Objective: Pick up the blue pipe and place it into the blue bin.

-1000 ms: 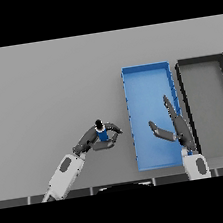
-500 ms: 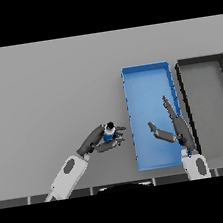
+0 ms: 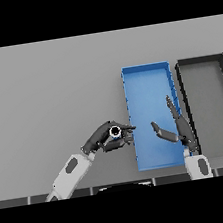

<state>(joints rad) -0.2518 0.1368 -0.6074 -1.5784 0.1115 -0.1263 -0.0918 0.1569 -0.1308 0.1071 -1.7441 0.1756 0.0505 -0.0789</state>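
Note:
My left hand (image 3: 101, 139) has its fingers and thumb curled round the blue pipe (image 3: 115, 132), which I see end-on as a pale ring with a little blue at its edge. Hand and pipe hang just left of the blue bin (image 3: 146, 75), near its lower left corner. The bin is a long, open rectangular tray with nothing inside. My right hand (image 3: 178, 127) hovers open over the bin's lower right part, fingers straight and thumb spread.
A dark grey bin (image 3: 203, 61) of like shape stands right beside the blue bin, on its right. Bare grey table (image 3: 45, 93) stretches across the left and far side.
My left hand has carried the pipe rightward, from the table's middle to the blue bin's left wall. The right hand has stayed almost still.

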